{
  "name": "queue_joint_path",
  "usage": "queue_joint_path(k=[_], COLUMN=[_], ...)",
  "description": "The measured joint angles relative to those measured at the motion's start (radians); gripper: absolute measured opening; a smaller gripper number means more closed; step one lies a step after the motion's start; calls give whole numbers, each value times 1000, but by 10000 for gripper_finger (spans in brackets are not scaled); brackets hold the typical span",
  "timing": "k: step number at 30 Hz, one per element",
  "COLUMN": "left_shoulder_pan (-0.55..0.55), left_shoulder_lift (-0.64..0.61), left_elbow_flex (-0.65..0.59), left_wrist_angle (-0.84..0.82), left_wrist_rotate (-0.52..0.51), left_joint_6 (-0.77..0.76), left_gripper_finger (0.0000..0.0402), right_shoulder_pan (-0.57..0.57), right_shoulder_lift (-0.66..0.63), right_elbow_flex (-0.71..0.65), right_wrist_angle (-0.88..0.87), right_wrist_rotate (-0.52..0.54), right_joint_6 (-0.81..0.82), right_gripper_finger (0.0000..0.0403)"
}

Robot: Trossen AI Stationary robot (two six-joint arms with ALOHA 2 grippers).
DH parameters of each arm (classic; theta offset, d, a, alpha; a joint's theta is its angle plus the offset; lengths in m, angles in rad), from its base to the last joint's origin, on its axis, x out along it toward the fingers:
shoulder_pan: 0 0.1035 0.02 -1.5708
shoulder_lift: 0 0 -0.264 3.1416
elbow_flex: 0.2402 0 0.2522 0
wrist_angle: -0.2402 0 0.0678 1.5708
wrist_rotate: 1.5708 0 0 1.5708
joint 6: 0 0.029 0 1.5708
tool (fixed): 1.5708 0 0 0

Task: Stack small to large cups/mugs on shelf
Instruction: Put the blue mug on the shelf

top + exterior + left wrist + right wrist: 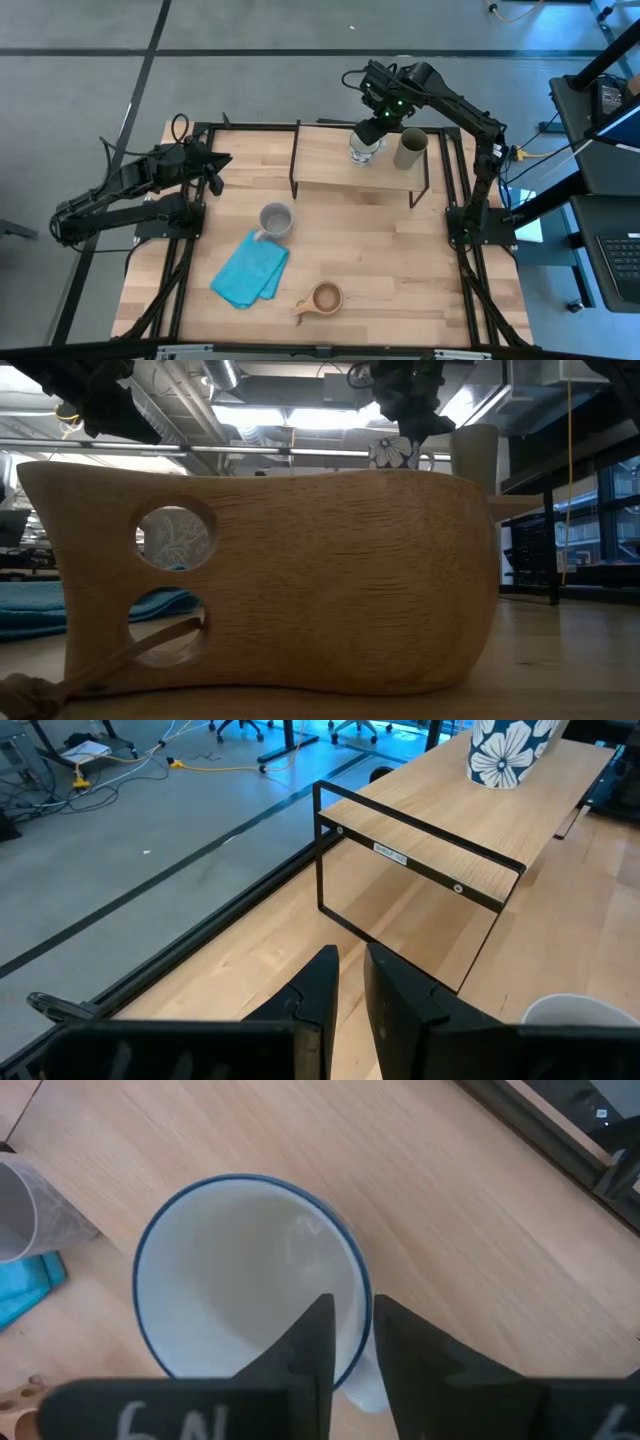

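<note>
Light wood everywhere in high view: big wooden tabletop [400,270] w/ low light-wood shelf on thin black legs [325,160] at far side. On shelf top: white mug w/ blue floral print [364,146], and just beside it, toward right end, taller olive-green handleless tumbler [411,148]. Right gripper [372,128] directly over white mug, at its rim. Grey mug [276,220] on tabletop in front of shelf, touching crumpled blue cloth [250,272]; small brown wooden cup w/ stub handle [323,298] near front edge. Left gripper [214,172] parked off shelf's left end, over table edge.

Low view: wooden cup fills frame; floral mug and tumbler top peek above it, dark gripper over mug.

Left wrist view: fingers [320,990] nearly together w/ slim gap, holding nothing – shelf end and floral mug ahead.

Right wrist view: fingers [315,1335] straddle blue-rimmed mug wall, one inside, one outside – clamped or loose, cannot tell.
</note>
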Motion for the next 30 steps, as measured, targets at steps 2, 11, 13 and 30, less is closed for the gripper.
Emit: queue_joint_path(k=[2, 11, 13, 30], left_shoulder_pan=[0, 0, 0, 0], left_shoulder_lift=[0, 0, 0, 0], left_elbow_flex=[0, 0, 0, 0], left_wrist_angle=[0, 0, 0, 0], left_wrist_rotate=[0, 0, 0, 1], left_joint_6=[0, 0, 0, 0], left_gripper_finger=[47, 47, 47, 47], right_shoulder_pan=[0, 0, 0, 136], right_shoulder_lift=[0, -6, -15, -76], right_elbow_flex=[0, 0, 0, 0], right_wrist_angle=[0, 0, -1, 255], right_wrist_rotate=[0, 3, 3, -44], right_joint_6=[0, 0, 0, 111], right_gripper_finger=[75, 76, 76, 76])
